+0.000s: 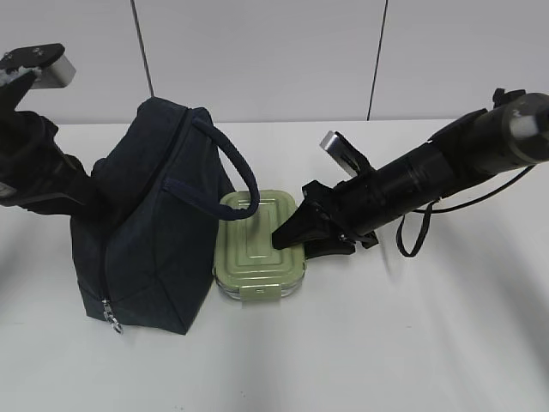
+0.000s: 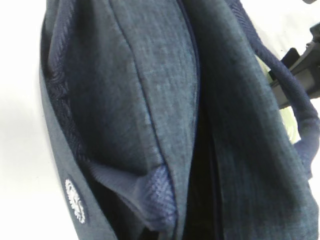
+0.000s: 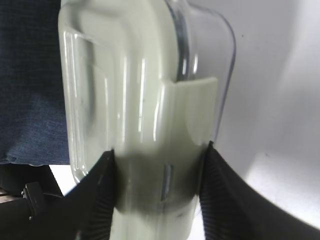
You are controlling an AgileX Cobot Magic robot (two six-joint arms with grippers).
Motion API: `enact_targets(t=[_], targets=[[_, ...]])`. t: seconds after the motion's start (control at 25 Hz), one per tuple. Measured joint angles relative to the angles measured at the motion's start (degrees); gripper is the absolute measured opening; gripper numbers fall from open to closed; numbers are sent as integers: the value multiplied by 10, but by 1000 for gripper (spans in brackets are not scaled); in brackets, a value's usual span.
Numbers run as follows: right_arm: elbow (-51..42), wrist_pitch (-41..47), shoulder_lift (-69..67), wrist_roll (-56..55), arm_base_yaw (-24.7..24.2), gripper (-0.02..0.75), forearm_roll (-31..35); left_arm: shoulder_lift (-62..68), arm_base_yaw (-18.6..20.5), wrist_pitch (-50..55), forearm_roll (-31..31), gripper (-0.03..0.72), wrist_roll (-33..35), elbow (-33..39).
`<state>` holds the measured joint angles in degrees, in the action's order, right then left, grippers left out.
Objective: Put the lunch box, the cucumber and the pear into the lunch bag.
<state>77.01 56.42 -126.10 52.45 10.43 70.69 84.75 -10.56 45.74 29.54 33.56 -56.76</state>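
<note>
Lunch box (image 1: 257, 245): flat on white surface (image 1: 412, 343), touching lunch bag (image 1: 150, 232) base (sage lid clipped on) | Right hand (image 3: 159, 165): fingers (image 3: 102, 195) clamped on box's near end, across lid clip | Lunch bag: upright, top gaping | Left hand: closed; arm (image 1: 39, 167) against bag's far side

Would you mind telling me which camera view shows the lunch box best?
The exterior view: the whole lunch box shows, green lid up, beside the lunch bag. The right wrist view shows only part of it, close between the right gripper fingers. The left wrist view shows only a pale sliver.
</note>
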Motion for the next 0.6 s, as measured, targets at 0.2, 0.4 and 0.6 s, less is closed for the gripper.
enact_targets(t=[0.2,0.4,0.6], targets=[[0,2,18,-7,-28,332,-30,0,0,0,-1,1,0,0],[0,-22,68,-10,-63,332,-72,0,0,0,-1,1,0,0],[0,-14,138,-10,-62,330,-53,0,0,0,-1,1,-1,0]])
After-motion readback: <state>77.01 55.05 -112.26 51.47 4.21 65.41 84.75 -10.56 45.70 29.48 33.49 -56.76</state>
